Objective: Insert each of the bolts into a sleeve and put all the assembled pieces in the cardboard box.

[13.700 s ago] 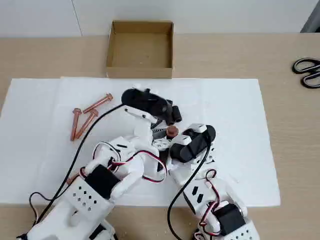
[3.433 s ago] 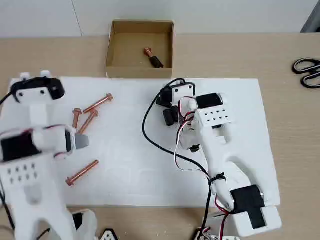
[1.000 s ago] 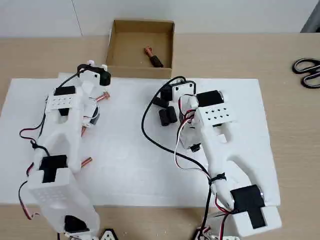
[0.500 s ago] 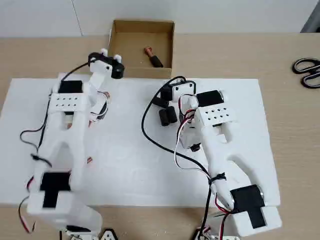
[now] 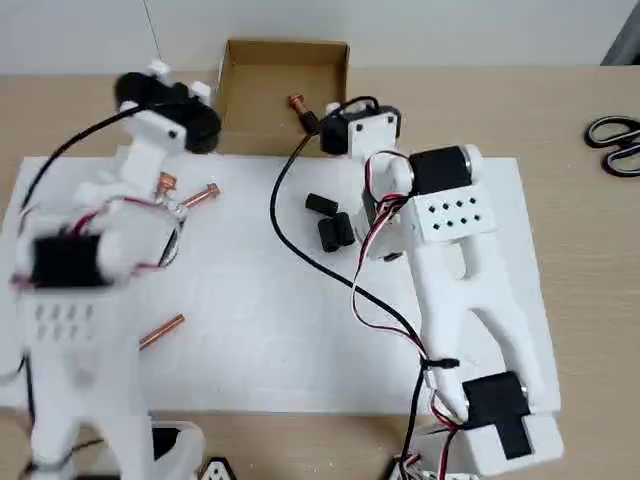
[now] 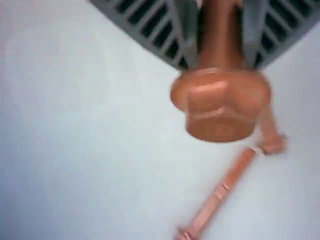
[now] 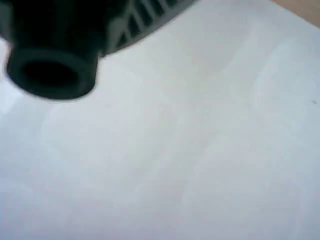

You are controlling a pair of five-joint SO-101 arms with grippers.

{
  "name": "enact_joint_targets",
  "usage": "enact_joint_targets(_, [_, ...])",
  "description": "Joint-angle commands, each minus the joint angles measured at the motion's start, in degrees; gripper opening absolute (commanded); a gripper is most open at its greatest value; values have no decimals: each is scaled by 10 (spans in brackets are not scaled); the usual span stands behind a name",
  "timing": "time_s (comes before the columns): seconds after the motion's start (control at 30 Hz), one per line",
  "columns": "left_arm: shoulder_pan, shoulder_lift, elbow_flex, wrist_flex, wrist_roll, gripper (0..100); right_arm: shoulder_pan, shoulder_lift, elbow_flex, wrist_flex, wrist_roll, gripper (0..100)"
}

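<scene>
Gripping w/ both | L jaws are holding bolt (image 6: 220, 107) tight | R jaws are holding sleeve (image 7: 52, 75) | risk: bolt maybe tilting, missing sleeve, dropping

From the high camera I look down on a light wooden tabletop (image 5: 580, 230). A large white rectangular sheet (image 5: 270, 350) lies flat across most of its near part, with bare wood showing beyond it and to the right. A shallow, open brown cardboard box (image 5: 285, 46) stands on the wood just beyond the sheet's far edge, left of centre. Black-handled scissors (image 5: 622, 146) lie on the bare wood at the far right, well apart from the sheet.
</scene>
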Motion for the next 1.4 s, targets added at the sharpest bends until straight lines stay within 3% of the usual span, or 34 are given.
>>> enact_joint_targets(0.0, [4,-91,-18,2,1,6,-10,-119,-31,10,4,4])
enact_joint_targets(0.17, [4,-146,-18,3,31,6,-19,-277,-10,7,7,4])
enact_joint_targets(0.4, [4,-178,48,-55,226,6,-19,-430,164,-9,4,4])
enact_joint_targets(0.53, [15,-190,78,-110,345,6,-19,-513,279,-84,4,4])
enact_joint_targets(0.67, [79,-200,103,-148,415,6,-19,-598,390,-187,0,4])
enact_joint_targets(0.8, [144,-200,140,-185,447,6,-49,-689,502,-244,-47,4])
enact_joint_targets(1.2, [211,-200,243,-243,446,6,-80,-992,732,-272,-137,5])
enact_joint_targets(1.37, [218,-196,266,-309,446,6,-82,-962,737,-300,-149,4])
